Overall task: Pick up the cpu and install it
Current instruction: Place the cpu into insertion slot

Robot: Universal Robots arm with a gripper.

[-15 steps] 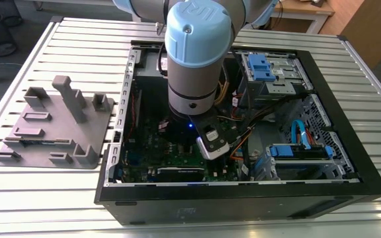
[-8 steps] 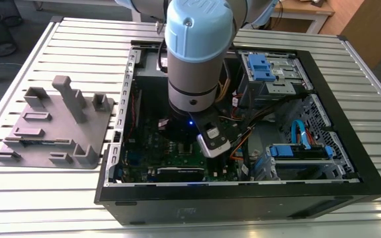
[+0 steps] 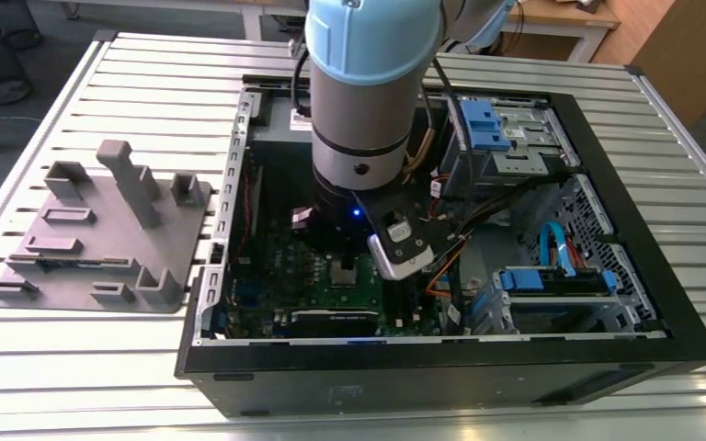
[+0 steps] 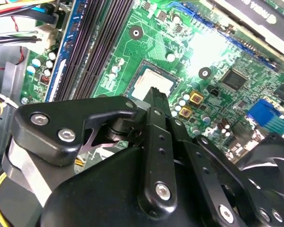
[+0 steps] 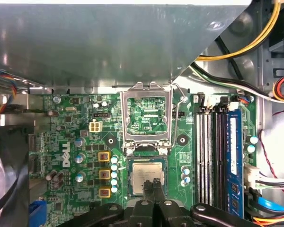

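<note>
Closed gripper (image 5: pixel 153 182) over seated cpu (image 5: pixel 142 173); open socket frame (image 5: pixel 125 118) in first wrist view.

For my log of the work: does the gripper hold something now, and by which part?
Nothing seems held. The gripper, fingers together, is over the cpu, which lies flat in its socket.
</note>
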